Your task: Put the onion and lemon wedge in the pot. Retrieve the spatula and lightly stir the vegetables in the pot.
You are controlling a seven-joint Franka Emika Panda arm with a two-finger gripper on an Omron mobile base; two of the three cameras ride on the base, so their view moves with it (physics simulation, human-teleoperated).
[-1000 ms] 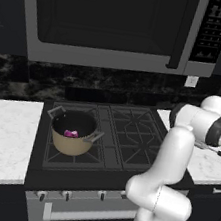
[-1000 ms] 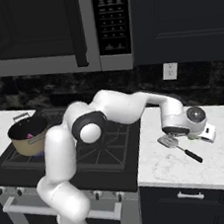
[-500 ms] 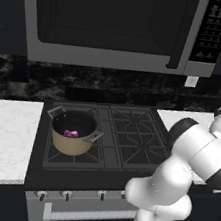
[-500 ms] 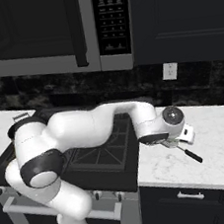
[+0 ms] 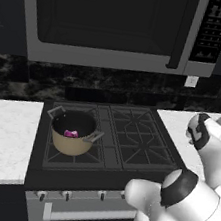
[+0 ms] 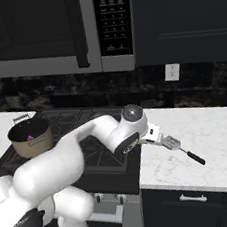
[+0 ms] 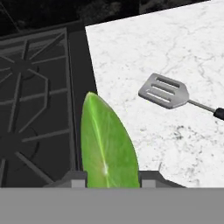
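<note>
Bright-green lemon wedge [image 7: 107,144], glossy, pale midrib, clamped upright in claw [image 7: 109,177]; slotted spatula [image 7: 165,91] nearby.

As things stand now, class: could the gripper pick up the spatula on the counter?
Probably not yet. The gripper is shut on the lemon wedge, so it has no free grasp. The spatula itself lies bare on the white counter close by, with nothing over it.

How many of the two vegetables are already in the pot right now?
1. The onion lies in the pot on the stove's front left burner. The lemon wedge is not in yet: the gripper holds it between its jaws near the counter edge, beside the spatula.
</note>
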